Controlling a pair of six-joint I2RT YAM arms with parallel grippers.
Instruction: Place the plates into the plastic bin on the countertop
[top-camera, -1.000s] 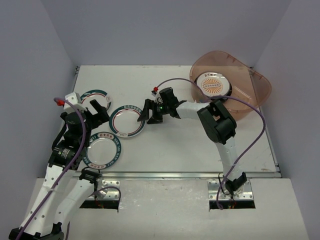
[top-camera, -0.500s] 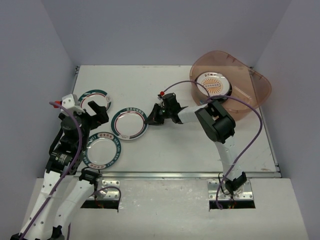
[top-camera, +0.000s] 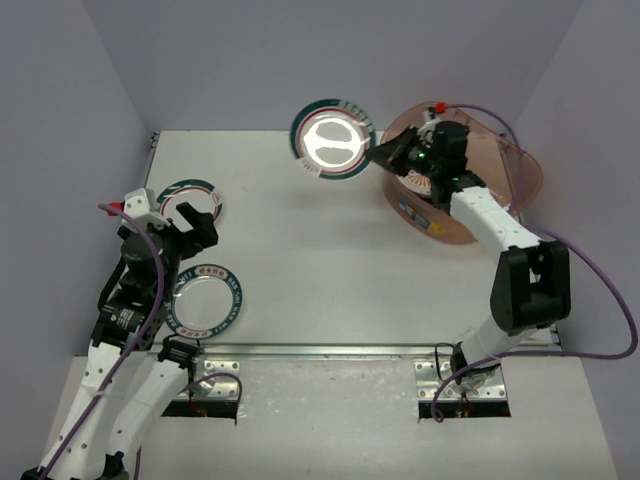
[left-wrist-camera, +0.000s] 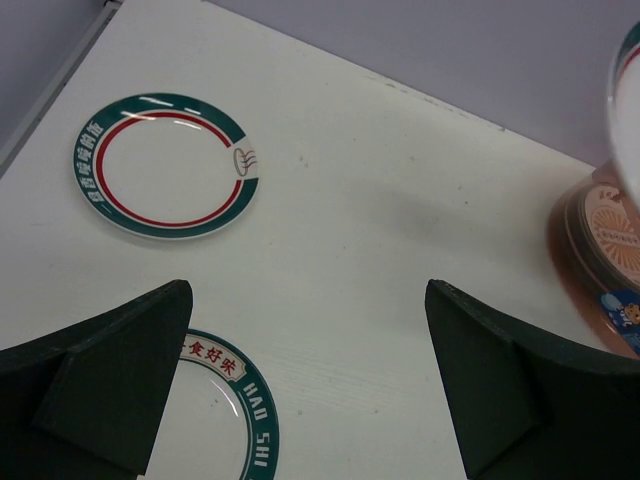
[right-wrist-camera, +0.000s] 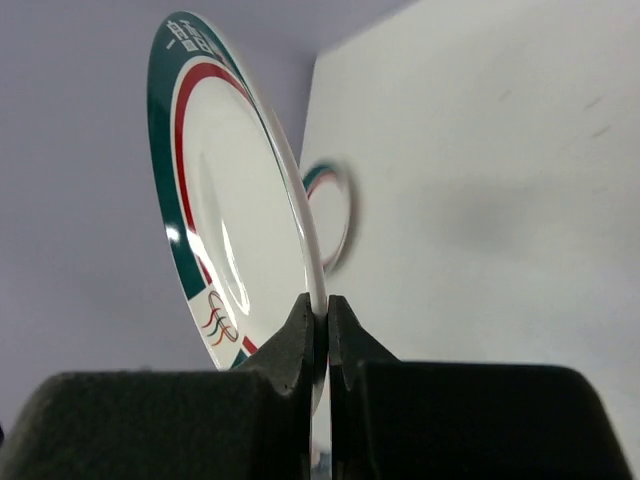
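Note:
A white plate with a teal and red rim hangs tilted on edge in the air just left of the plastic bin. My right gripper is shut on its rim; in the right wrist view the fingertips pinch the plate. An orange-centred plate lies in the bin. Two more teal-rimmed plates lie at the countertop's left: one further back, one nearer. My left gripper hovers open between them, holding nothing.
The white countertop has a metal rail along its front edge. Grey walls close in the back and both sides. A purple cable loops off the right arm.
My right gripper shut on the plate at the countertop's middle, then lifted it up and back toward the bin. The left arm has barely moved.

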